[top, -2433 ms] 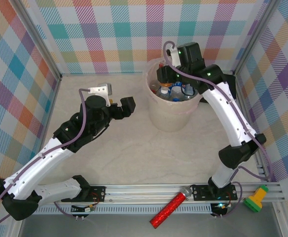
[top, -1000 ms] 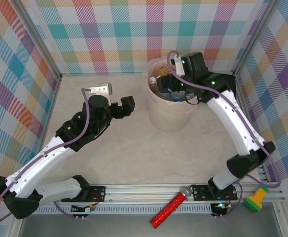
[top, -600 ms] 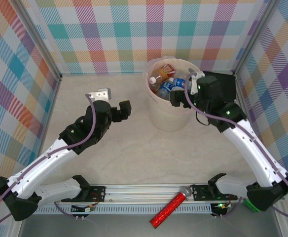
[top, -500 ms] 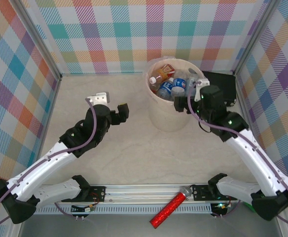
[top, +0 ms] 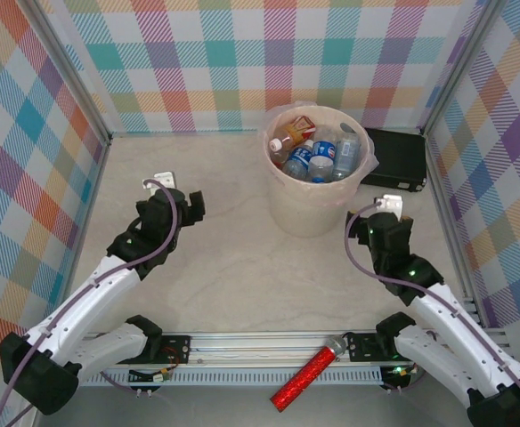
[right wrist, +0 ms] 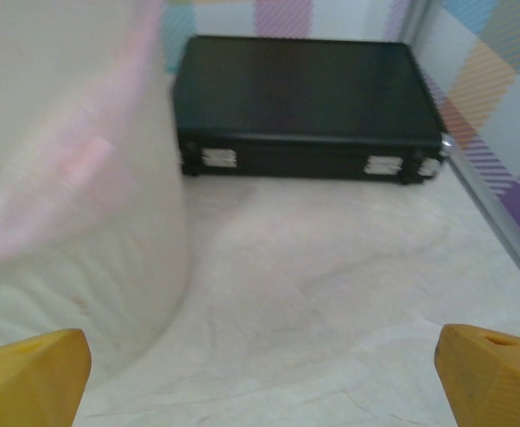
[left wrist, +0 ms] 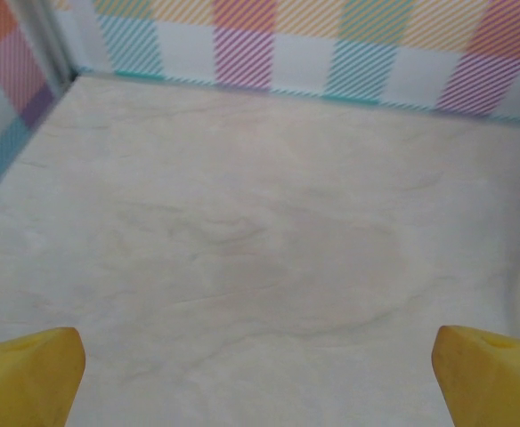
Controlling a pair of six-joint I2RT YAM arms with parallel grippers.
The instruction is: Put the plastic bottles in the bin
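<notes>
With both claws spread wide and holding nothing, the task looks finished or very close to it. The left claw [top: 182, 207] hovers over bare worktop [top: 242, 267] left of the bin; in its wrist view the yellow fingertips [left wrist: 28, 374] sit at the bottom corners with only worktop between them. The right claw [top: 377, 222] hangs near the bin's near-right side, apart from it, jaws equally wide, aimed at the gap between the bin wall and the black case [right wrist: 296, 89].

Every bottle seen sits inside the bin [top: 312, 209]. The plastic bottles [top: 318, 153] are heaped there, about five countable from above; any underneath are hidden. Outside the bin are the black case against the right wall and the red glittery tube [top: 306, 374] on the front rail, neither a bottle. Judgement: nothing left to pick, arms only need to park.

The bin stands upright, long axis vertical, mouth up, liner folded over the rim. The bottles lie tilted at mixed angles; the brown one near the far-left rim runs diagonally, its white cap toward the left rim. The blue-labelled ones lean beside it, axes roughly far-to-near.
</notes>
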